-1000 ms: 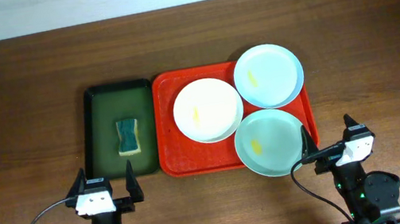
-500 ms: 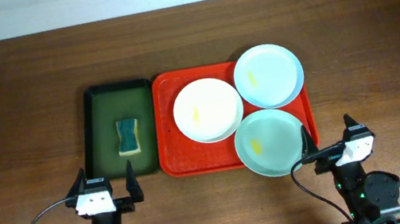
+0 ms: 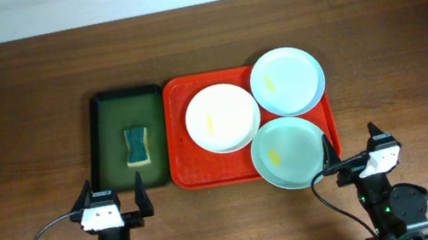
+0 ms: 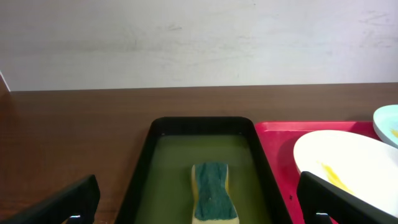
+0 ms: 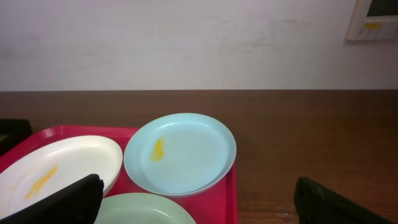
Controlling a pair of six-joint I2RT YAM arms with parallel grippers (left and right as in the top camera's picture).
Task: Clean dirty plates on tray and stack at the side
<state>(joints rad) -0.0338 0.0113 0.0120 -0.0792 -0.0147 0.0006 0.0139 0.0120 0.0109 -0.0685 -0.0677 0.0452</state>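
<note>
both arms sit low at the near edge of the table (image 3: 17, 125), wrists level, pointing at the far wall. left gripper (image 3: 112, 196) is wide apart, holding nothing, lined up with the dark green tray (image 3: 114, 166). right gripper (image 3: 350, 148) is also spread wide and empty, just near-right of the red tray (image 3: 186, 163).

the red tray is glossy plastic, rectangular, with rounded corners and a raised rim, mid-table, touching the green tray's right side. three round shallow plates lie on it, each with a small yellow smear: white plate (image 3: 222, 118) at centre-left, pale blue plate (image 3: 287, 81) at the far right corner overhanging the rim, pale green plate (image 3: 290, 153) at the near right, hanging over the near rim. their rims crowd together, i can't tell if they're touching.

the green tray holds a wavy-sided sponge (image 3: 138, 145), teal scrub top on yellow foam. the table is dark wood grain.
</note>
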